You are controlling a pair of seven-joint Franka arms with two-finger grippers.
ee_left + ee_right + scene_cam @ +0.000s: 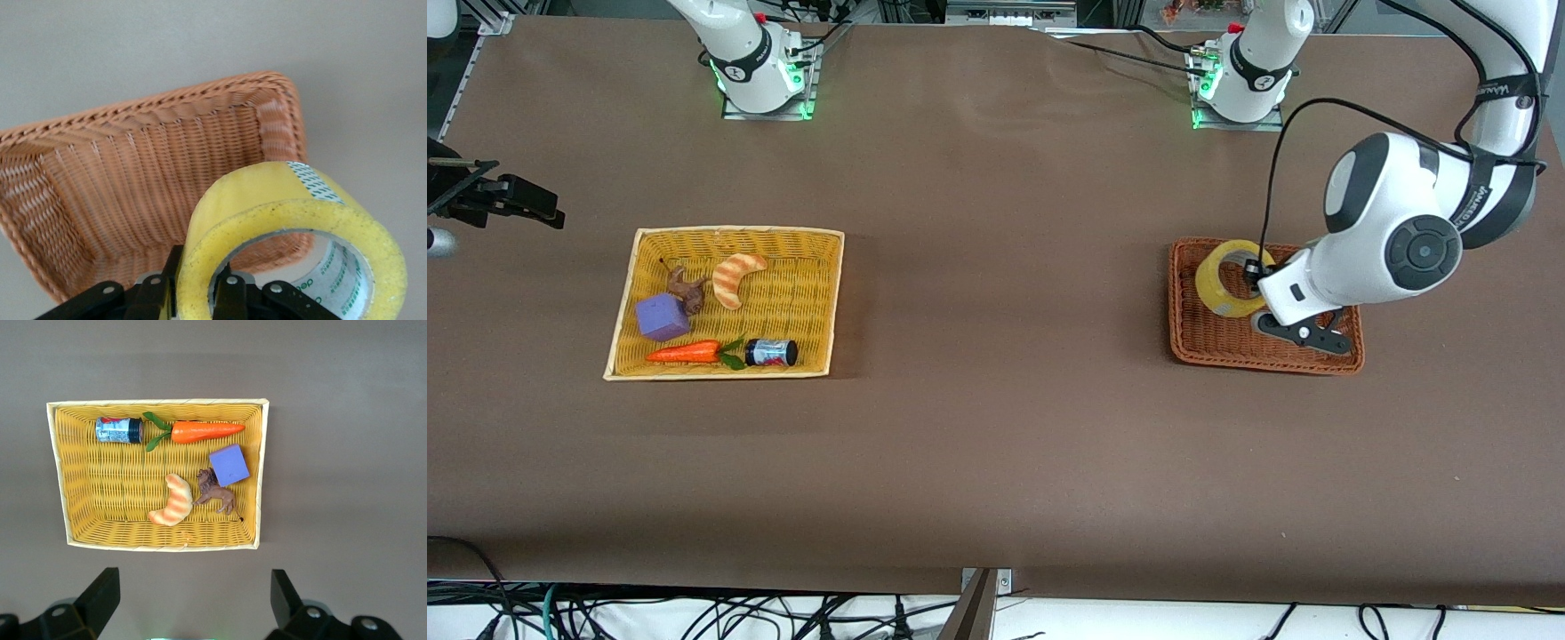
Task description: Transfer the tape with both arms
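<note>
**A:** What's on the counter (996, 427)?

**B:** Two baskets on the brown counter. The larger is a yellow basket (818, 302) toward the right arm's end; the smaller, a brown wicker basket (1183, 342), sits toward the left arm's end.

**A:** And the arms?

**B:** The left arm (1396, 231) bends down over the brown wicker basket. The right arm (738, 44) shows little but its gripper in the front view; it waits, with the right gripper (193, 607) hanging above the counter just beside the yellow basket, its fingers spread wide and holding nothing.

**A:** Where is the tape?

**B:** The tape (1227, 280) is in the left gripper (200, 293), over the brown wicker basket. The fingers are closed on the roll's wall, one inside the grey core and one outside, and the ring is held roughly flat.

**A:** What lies in the yellow basket?

**B:** A carrot (685, 353), a croissant toy (734, 277), a purple cube (662, 317), a small brown animal figure (687, 286) beside the cube, and a little dark jar (772, 353) lying by the carrot's leaves.
</note>
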